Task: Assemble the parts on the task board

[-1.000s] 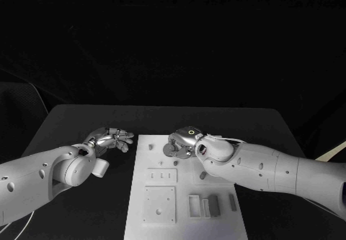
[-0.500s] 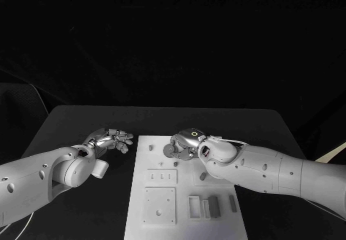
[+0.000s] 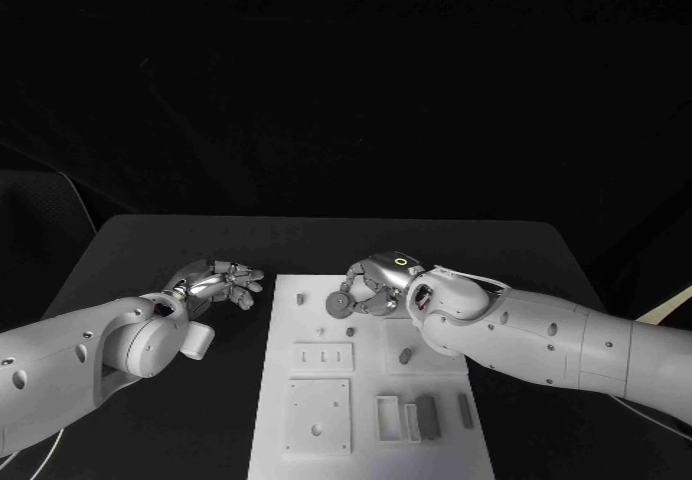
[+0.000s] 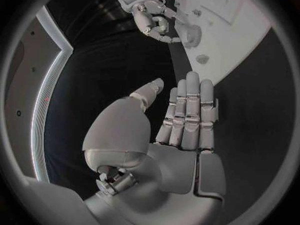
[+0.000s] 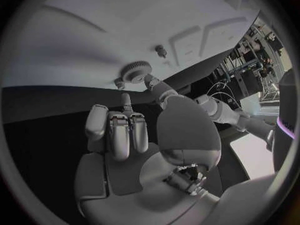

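Left: silver left hand (image 3: 219,281) open, fingers apart, holding nothing, above black desk (image 3: 159,250) beside white task board (image 3: 372,400). Right: silver right hand (image 3: 378,287) pinching small grey toothed gear (image 3: 339,306) over board's far end. Might slip, drop, or miss its peg.

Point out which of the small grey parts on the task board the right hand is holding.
The toothed gear, at the board's far end, pinched in the right hand. The other grey parts, like the oval piece and the bar, lie untouched nearer the robot.
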`<state>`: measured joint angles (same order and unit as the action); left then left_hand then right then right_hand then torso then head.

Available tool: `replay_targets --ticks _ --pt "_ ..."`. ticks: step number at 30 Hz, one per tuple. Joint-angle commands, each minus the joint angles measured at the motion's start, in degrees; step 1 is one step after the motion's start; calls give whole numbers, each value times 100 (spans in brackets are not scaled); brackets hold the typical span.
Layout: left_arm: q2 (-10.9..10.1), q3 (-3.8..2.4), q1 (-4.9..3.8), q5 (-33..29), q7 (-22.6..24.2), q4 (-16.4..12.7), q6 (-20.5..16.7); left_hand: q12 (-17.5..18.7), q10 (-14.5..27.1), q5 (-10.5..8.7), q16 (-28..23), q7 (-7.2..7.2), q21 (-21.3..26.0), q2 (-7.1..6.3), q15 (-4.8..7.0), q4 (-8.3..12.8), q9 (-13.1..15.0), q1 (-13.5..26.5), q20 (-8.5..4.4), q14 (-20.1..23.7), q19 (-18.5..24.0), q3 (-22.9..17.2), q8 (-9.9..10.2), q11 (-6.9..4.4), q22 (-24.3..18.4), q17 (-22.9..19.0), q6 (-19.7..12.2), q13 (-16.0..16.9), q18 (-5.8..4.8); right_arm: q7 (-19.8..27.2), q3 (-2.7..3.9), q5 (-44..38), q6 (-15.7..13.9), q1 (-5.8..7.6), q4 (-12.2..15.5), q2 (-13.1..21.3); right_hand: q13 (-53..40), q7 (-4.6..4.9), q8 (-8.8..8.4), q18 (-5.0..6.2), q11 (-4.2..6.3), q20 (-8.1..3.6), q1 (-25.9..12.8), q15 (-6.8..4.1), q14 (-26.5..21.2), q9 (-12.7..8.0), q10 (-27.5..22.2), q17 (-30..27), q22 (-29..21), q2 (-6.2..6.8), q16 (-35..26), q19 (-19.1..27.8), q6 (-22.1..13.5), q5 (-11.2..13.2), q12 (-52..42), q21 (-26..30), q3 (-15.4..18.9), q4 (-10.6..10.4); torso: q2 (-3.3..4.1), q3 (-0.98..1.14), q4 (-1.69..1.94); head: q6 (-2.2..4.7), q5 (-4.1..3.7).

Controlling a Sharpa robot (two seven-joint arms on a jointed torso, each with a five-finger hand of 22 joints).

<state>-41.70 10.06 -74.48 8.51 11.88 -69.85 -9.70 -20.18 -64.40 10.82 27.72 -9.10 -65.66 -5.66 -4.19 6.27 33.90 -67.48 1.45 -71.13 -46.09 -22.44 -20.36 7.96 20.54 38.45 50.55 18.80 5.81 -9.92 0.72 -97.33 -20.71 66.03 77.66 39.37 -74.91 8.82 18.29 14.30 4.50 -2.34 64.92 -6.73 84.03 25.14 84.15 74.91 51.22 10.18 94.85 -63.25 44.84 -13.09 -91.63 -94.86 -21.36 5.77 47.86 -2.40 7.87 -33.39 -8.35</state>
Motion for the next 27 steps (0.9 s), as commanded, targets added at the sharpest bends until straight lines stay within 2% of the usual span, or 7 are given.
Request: replay_targets --ticks 1,4,7,13,15,19,27 --pt "8 -4 1 -6 60 21 53 23 38 -7 -24 -4 30 30 -24 -3 -10 -37 23 14 -32 26 37 2 -9 7 -37 -4 72 34 156 308 -21 14 62 77 2 12 -13 70 -40 31 -68 42 1795 -9 486 2472 7 -17 1036 -1 -29 38 25 -671 10 -38 -2 2 4 21 -15" --pt "16 -4 6 -6 67 73 49 24 39 -7 -24 -4 30 30 -24 -3 -10 -37 23 14 -32 26 37 2 -9 8 -37 -4 72 35 305 474 -32 57 97 191 2 18 -8 70 -39 31 -84 42 1790 -8 485 2464 6 -25 1033 -1 -21 36 27 -669 10 -49 -2 6 -1 41 -15" --pt "20 -4 23 -6 71 119 49 24 39 -7 -25 -4 30 30 -24 -3 -10 -38 23 14 -32 27 38 2 -9 8 -37 -4 72 50 355 668 -20 136 63 300 5 26 10 70 -37 32 -98 41 1774 -3 480 2442 5 -44 1025 -3 10 32 31 -666 5 -60 -9 4 -2 58 -27" --pt "35 -4 44 -6 80 209 58 24 38 -7 -25 -3 30 30 -24 -3 -11 -38 23 14 -33 27 38 2 -9 9 -37 -4 72 261 363 1295 -30 230 -61 508 193 40 96 70 -26 30 -91 38 1633 28 356 2247 -3 -99 954 6 184 24 138 -646 -37 -57 -1 14 -25 112 -18" --pt "44 -4 50 -6 83 234 53 24 37 -7 -25 -3 30 31 -24 -3 -11 -38 23 13 -33 27 38 2 -9 10 -36 -4 72 339 363 1482 -93 262 -76 587 326 39 114 70 -25 30 -89 37 1578 35 269 2172 -7 -114 925 16 226 24 215 -634 -48 -55 3 12 -20 125 -25" --pt "41 -4 76 -6 82 254 61 23 35 -6 -26 -2 31 31 -24 -3 -10 -38 23 13 -33 27 38 1 -10 10 -35 -3 72 492 362 1625 -57 264 -24 808 620 42 145 70 -23 32 -89 37 1466 47 76 2023 -18 -149 864 37 303 23 385 -610 -71 -53 2 5 -6 155 -72" --pt "41 -4 131 -6 88 291 74 21 31 -6 -26 -1 31 33 -24 -4 -10 -39 23 12 -34 27 37 0 -10 12 -32 -2 72 1144 358 2575 61 261 -91 1158 1093 41 164 70 -27 41 -99 41 1290 53 -287 1811 -47 -167 758 105 384 21 697 -542 -101 -41 2 16 -20 195 -125"
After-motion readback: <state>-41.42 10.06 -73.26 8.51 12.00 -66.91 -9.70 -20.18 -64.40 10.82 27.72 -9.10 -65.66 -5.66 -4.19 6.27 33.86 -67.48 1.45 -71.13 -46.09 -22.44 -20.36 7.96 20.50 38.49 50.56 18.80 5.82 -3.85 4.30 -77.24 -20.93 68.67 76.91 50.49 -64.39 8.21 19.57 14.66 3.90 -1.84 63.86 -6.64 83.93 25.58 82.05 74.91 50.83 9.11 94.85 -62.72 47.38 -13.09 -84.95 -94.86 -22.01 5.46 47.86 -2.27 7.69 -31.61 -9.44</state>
